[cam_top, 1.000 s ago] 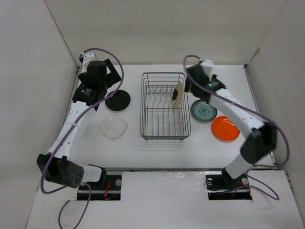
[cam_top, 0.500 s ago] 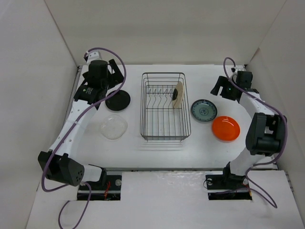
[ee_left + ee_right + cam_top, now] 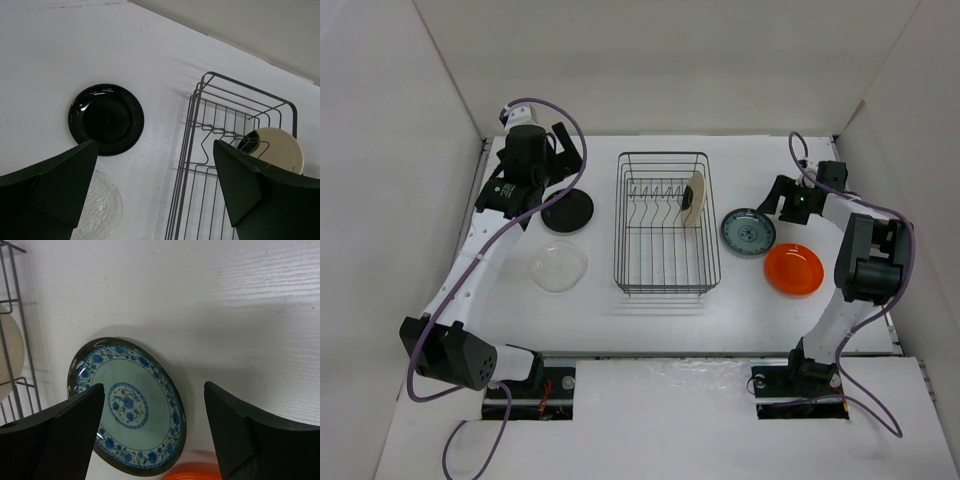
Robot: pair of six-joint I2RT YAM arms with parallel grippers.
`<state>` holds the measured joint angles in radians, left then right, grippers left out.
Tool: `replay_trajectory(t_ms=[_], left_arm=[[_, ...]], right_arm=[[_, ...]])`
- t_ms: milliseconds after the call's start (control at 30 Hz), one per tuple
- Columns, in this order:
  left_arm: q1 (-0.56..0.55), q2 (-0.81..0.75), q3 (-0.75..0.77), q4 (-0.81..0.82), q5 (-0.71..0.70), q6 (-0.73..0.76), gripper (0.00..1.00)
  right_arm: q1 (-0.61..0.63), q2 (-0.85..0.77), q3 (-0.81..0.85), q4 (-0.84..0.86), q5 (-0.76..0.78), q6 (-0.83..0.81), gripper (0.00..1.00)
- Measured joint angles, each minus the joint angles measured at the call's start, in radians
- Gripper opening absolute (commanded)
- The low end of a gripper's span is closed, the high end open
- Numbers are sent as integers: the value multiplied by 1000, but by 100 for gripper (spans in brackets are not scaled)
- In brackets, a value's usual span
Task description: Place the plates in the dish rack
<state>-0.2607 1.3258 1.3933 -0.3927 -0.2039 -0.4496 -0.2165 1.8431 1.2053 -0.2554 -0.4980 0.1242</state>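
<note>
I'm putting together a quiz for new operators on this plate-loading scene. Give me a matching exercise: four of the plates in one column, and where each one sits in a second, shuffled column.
Plates:
1. cream plate
2. black plate
3. teal plate
4. orange plate

Places:
A. lying flat, left of the dish rack
B. lying flat, farthest right
C. standing on edge inside the dish rack
D. lying flat between the dish rack and the orange plate

Pairs: 1-C, 2-A, 3-D, 4-B
</note>
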Motion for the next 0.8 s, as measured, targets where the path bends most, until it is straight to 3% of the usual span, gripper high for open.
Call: replay_trajectory(t_ms=[667,800], left_arm=[[0,0,0,0,28,13,100],[0,1,0,0,35,16,100]], right_arm=[[0,79,32,-85,-6,-80,63],[0,83,39,-105,8,-91,50]])
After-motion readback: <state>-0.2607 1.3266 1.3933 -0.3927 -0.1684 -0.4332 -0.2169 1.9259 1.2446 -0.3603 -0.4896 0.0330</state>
